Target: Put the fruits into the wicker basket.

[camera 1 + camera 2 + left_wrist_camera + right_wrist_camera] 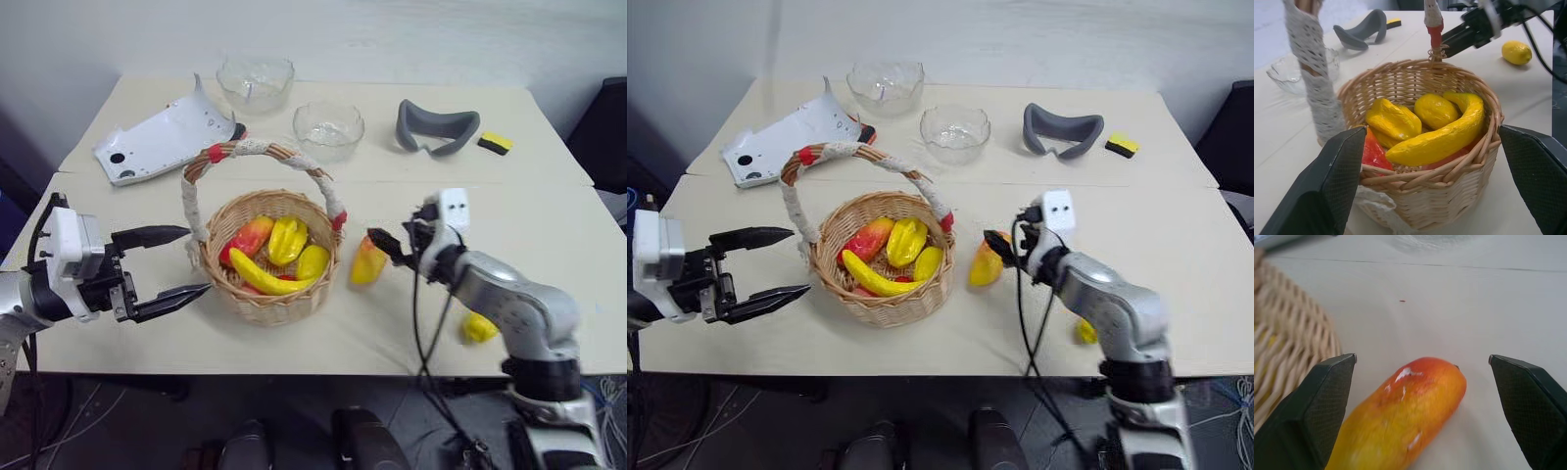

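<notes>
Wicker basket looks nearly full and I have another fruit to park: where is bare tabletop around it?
Bare tabletop lies right of the mango up to the grey face pad, and along the near edge before the wicker basket. Crowded: behind the basket, by the glass bowls and white cover.

- Table: pale beige top, a seam running across its middle.
- Basket near the front, left of centre.
- Mango on the top just right of the basket.
- Lemon near the front right edge.
- Two glass bowls at the back.
- White shell part back left.
- Grey face pad and sponge back right.
</notes>
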`<state>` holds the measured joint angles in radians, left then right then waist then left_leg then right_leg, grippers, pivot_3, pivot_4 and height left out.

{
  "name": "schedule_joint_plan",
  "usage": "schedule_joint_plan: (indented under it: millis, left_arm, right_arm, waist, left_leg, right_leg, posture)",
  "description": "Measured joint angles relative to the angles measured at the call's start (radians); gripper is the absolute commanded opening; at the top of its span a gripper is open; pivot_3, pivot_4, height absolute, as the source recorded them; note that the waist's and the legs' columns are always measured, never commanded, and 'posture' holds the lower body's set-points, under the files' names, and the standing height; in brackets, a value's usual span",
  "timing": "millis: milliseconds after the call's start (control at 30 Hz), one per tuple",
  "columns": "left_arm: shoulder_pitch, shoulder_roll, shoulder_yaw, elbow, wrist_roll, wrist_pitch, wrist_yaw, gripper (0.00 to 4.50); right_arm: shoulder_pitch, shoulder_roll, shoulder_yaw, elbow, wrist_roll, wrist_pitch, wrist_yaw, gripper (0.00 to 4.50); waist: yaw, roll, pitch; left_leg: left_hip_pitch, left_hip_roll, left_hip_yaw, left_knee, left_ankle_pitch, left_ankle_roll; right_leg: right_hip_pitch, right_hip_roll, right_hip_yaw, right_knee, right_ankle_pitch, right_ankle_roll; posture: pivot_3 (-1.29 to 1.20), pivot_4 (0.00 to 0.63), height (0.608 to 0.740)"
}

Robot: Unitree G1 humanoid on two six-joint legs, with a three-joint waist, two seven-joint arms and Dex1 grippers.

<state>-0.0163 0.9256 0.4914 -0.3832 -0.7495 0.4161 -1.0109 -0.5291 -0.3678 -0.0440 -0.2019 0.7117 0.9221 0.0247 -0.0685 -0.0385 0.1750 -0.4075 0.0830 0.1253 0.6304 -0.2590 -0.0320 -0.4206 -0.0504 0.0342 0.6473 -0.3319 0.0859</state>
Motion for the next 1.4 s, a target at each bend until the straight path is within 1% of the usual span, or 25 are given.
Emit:
schedule_joint_plan:
  millis: [33, 100, 200, 333, 433, 533, 567, 667, 700, 767, 833, 867, 900, 967, 1000, 1033, 1067, 1100, 1200, 1233, 1333, 1400]
  left_arm:
    - [0.003, -0.007, 0.0, -0.001, 0.0, 0.003, 0.003, 4.5]
    - [0.011, -0.007, 0.001, -0.006, 0.001, 0.01, 0.004, 4.5]
    - [0.015, -0.007, 0.003, -0.028, 0.0, 0.02, 0.007, 4.5]
    - [0.004, -0.007, 0.002, -0.052, -0.001, 0.023, 0.015, 4.5]
    - [-0.001, -0.007, 0.002, -0.059, -0.001, 0.023, 0.021, 4.5]
    - [-0.014, -0.008, 0.002, -0.065, 0.0, 0.022, 0.025, 4.5]
    - [-0.017, -0.008, 0.0, -0.064, 0.001, 0.021, 0.025, 4.5]
    - [-0.026, -0.008, 0.0, -0.06, 0.004, 0.019, 0.025, 4.5]
    - [-0.026, -0.008, 0.0, -0.058, 0.005, 0.019, 0.025, 4.5]
    - [-0.021, -0.008, 0.0, -0.054, 0.005, 0.02, 0.015, 4.5]
    - [0.008, -0.008, 0.011, -0.048, 0.002, 0.025, 0.0, 4.5]
    - [0.022, -0.008, 0.017, -0.041, 0.001, 0.029, -0.009, 4.5]
    - [0.041, -0.008, 0.02, -0.031, 0.002, 0.03, -0.023, 4.5]
    - [0.056, -0.008, 0.021, -0.017, 0.003, 0.028, -0.04, 4.5]
    - [0.061, -0.008, 0.022, -0.001, 0.005, 0.026, -0.047, 4.5]
    - [0.064, -0.009, 0.023, 0.011, 0.008, 0.026, -0.051, 4.5]
    - [0.07, -0.011, 0.026, 0.016, 0.009, 0.023, -0.055, 4.5]
    - [0.073, -0.014, 0.027, 0.023, 0.01, 0.02, -0.058, 4.5]
    - [0.083, -0.022, 0.03, 0.03, 0.01, 0.019, -0.062, 4.5]
    - [0.082, -0.023, 0.029, 0.028, 0.009, 0.019, -0.062, 4.5]
    - [0.093, -0.025, 0.041, 0.034, 0.013, 0.017, -0.059, 4.5]
    - [0.093, -0.025, 0.042, 0.035, 0.016, 0.016, -0.056, 4.5]
  right_arm:
    - [-0.015, 0.014, 0.021, 0.022, -0.03, -0.005, 0.0, 4.45]
    - [-0.029, 0.015, 0.077, 0.062, -0.099, -0.021, 0.019, 4.45]
    - [-0.039, 0.02, 0.088, 0.109, -0.144, -0.026, 0.04, 4.45]
    - [-0.065, 0.02, 0.088, 0.134, -0.169, -0.001, 0.084, 4.45]
    - [-0.066, 0.02, 0.066, 0.131, -0.13, 0.11, 0.118, 4.45]
    - [-0.044, -0.022, 0.049, 0.075, -0.063, 0.24, 0.192, 3.91]
    - [-0.037, -0.033, 0.043, 0.063, -0.059, 0.259, 0.209, 3.62]
    - [-0.006, -0.053, 0.035, 0.038, -0.046, 0.265, 0.271, 2.63]
    - [0.006, -0.058, 0.035, 0.028, -0.039, 0.25, 0.303, 2.5]
    - [0.036, -0.129, 0.035, -0.042, -0.002, 0.209, 0.426, 2.5]
    - [0.064, -0.301, 0.024, -0.14, 0.015, 0.133, 0.608, 2.5]
    - [0.073, -0.359, 0.016, -0.168, 0.011, 0.091, 0.673, 2.5]
    - [0.084, -0.446, 0.019, -0.211, 0.013, 0.043, 0.78, 2.5]
    - [0.079, -0.528, 0.037, -0.26, 0.039, 0.026, 0.919, 2.5]
    - [0.066, -0.551, 0.057, -0.285, 0.071, 0.034, 0.98, 2.5]
    - [0.041, -0.547, 0.078, -0.309, 0.101, 0.039, 1.027, 2.5]
    - [-0.004, -0.514, 0.103, -0.312, 0.114, 0.041, 1.035, 2.5]
    - [-0.059, -0.458, 0.123, -0.308, 0.112, 0.039, 1.022, 2.5]
    - [-0.266, -0.243, 0.202, -0.251, 0.065, 0.033, 0.897, 2.5]
    - [-0.312, -0.189, 0.219, -0.222, 0.046, 0.03, 0.857, 2.5]
    - [-0.403, -0.062, 0.271, -0.103, -0.034, 0.037, 0.739, 2.5]
    - [-0.432, -0.015, 0.311, -0.034, -0.093, 0.039, 0.688, 2.5]
  waist:
    - [0.0, 0.0, 0.0]
    - [-0.002, 0.0, 0.0]
    - [-0.001, 0.0, 0.0]
    - [-0.002, 0.0, 0.0]
    - [-0.008, 0.0, 0.0]
    - [-0.009, -0.001, 0.0]
    - [-0.009, -0.001, 0.0]
    - [-0.012, -0.001, 0.0]
    - [-0.014, 0.0, 0.0]
    - [-0.012, 0.002, 0.001]
    - [-0.008, 0.005, 0.003]
    - [-0.007, 0.005, 0.003]
    - [-0.007, 0.005, 0.003]
    - [-0.012, 0.003, 0.003]
    - [-0.016, 0.003, 0.003]
    - [-0.019, 0.003, 0.003]
    - [-0.024, 0.002, 0.003]
    - [-0.028, 0.002, 0.003]
    - [-0.038, 0.002, 0.003]
    - [-0.039, 0.002, 0.003]
    - [-0.035, 0.001, 0.002]
    - [-0.033, 0.001, 0.002]
  left_leg:
    - [-0.001, 0.0, 0.001, 0.0, 0.0, 0.0]
    - [-0.002, 0.001, 0.002, 0.0, 0.0, 0.0]
    - [-0.002, 0.001, 0.004, 0.001, 0.001, 0.0]
    - [0.001, 0.0, 0.009, 0.001, 0.002, 0.003]
    - [0.003, 0.0, 0.01, 0.002, 0.003, 0.006]
    - [0.004, 0.0, 0.009, 0.001, 0.003, 0.005]
    - [0.004, 0.001, 0.009, 0.001, 0.003, 0.005]
    - [0.004, 0.001, 0.009, 0.001, 0.003, 0.005]
    - [0.003, 0.001, 0.01, 0.001, 0.003, 0.005]
    - [0.002, 0.0, 0.01, 0.001, 0.003, 0.006]
    - [0.002, -0.001, 0.011, 0.001, 0.002, 0.008]
    - [0.002, 0.0, 0.011, 0.002, 0.001, 0.008]
    - [0.002, 0.0, 0.01, 0.002, 0.001, 0.008]
    - [0.003, 0.001, 0.01, 0.002, 0.001, 0.008]
    - [0.004, 0.001, 0.011, 0.002, 0.001, 0.008]
    - [0.005, 0.002, 0.011, 0.002, 0.001, 0.007]
    - [0.006, 0.003, 0.011, 0.002, 0.001, 0.007]
    - [0.007, 0.003, 0.01, 0.002, 0.001, 0.007]
    - [0.007, 0.003, 0.009, 0.002, 0.003, 0.003]
    - [0.005, 0.003, 0.008, 0.002, 0.004, 0.002]
    - [0.002, 0.003, 0.006, 0.002, 0.003, 0.0]
    - [0.002, 0.003, 0.006, 0.002, 0.005, -0.002]
  right_leg:
    - [-0.003, 0.005, 0.0, 0.0, 0.0, 0.0]
    - [-0.004, 0.006, 0.002, 0.0, 0.0, 0.0]
    - [-0.004, 0.007, 0.002, 0.0, 0.0, 0.0]
    - [-0.004, 0.007, 0.002, 0.002, 0.0, 0.0]
    - [-0.004, 0.007, 0.004, 0.006, 0.001, 0.0]
    - [-0.004, 0.007, 0.003, 0.007, 0.0, -0.001]
    - [-0.004, 0.007, 0.003, 0.007, 0.0, -0.001]
    - [-0.005, 0.008, 0.004, 0.007, 0.0, -0.001]
    - [-0.006, 0.008, 0.004, 0.007, 0.0, -0.001]
    - [-0.007, 0.008, 0.004, 0.007, 0.0, -0.001]
    - [-0.006, 0.007, 0.005, 0.005, 0.001, 0.0]
    - [-0.006, 0.008, 0.004, 0.005, 0.001, 0.0]
    - [-0.006, 0.008, 0.004, 0.004, 0.001, 0.0]
    - [-0.005, 0.009, 0.004, 0.005, 0.001, 0.0]
    - [-0.005, 0.009, 0.005, 0.006, 0.001, 0.0]
    - [-0.005, 0.008, 0.006, 0.006, 0.001, -0.001]
    - [-0.005, 0.008, 0.007, 0.007, 0.002, -0.002]
    - [-0.005, 0.008, 0.009, 0.007, 0.002, -0.003]
    - [-0.008, 0.009, 0.011, 0.011, 0.002, -0.005]
    - [-0.009, 0.009, 0.012, 0.011, 0.002, -0.005]
    - [-0.009, 0.008, 0.013, 0.01, 0.002, -0.006]
    - [-0.01, 0.007, 0.012, 0.01, 0.002, -0.006]
  posture:
    - [0.0, 0.15, 0.74]
    - [0.0, 0.15, 0.74]
    - [0.0, 0.15, 0.74]
    - [0.0, 0.15, 0.74]
    - [0.0, 0.15, 0.74]
    - [0.0, 0.15, 0.74]
    - [0.0, 0.15, 0.74]
    - [0.0, 0.15, 0.74]
    - [0.0, 0.15, 0.74]
    - [0.0, 0.15, 0.74]
    - [0.0, 0.15, 0.74]
    - [0.0, 0.15, 0.74]
    - [0.0, 0.15, 0.74]
    - [0.0, 0.15, 0.74]
    - [0.0, 0.15, 0.74]
    - [0.0, 0.15, 0.74]
    - [0.0, 0.15, 0.74]
    - [0.0, 0.15, 0.74]
    - [0.0, 0.15, 0.74]
    - [0.0, 0.15, 0.74]
    - [0.0, 0.15, 0.74]
    - [0.0, 0.15, 0.74]
